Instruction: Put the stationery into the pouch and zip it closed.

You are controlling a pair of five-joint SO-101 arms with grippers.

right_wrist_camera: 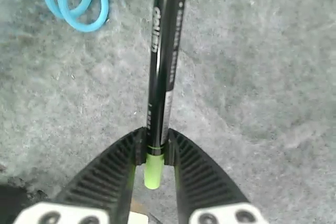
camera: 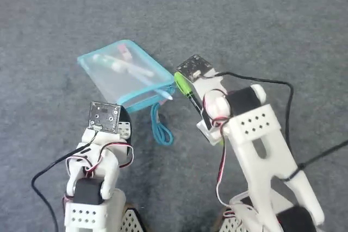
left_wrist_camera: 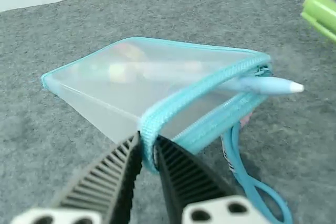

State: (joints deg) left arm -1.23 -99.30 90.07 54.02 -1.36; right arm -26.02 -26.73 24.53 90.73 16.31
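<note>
The clear pouch [camera: 126,73] with teal trim lies on the grey mat, its zipper open. Several pens show inside it, and a pale blue pen [left_wrist_camera: 269,84] sticks out of the opening. My left gripper [left_wrist_camera: 148,148] is shut on the pouch's teal zipper edge [left_wrist_camera: 202,94] at the near corner; from above, the left gripper [camera: 126,117] is at that corner. The right gripper [right_wrist_camera: 156,150] is shut on a black and green marker [right_wrist_camera: 163,66]. It holds the marker [camera: 185,88] in the air beside the pouch's open end, and the right gripper [camera: 201,112] is just behind it.
The pouch's blue wrist strap [camera: 161,129] loops on the mat between the two arms and is also seen at the strap [right_wrist_camera: 76,3]. Grey carpet [camera: 283,42] covers the table. Cables [camera: 288,93] trail from both arms.
</note>
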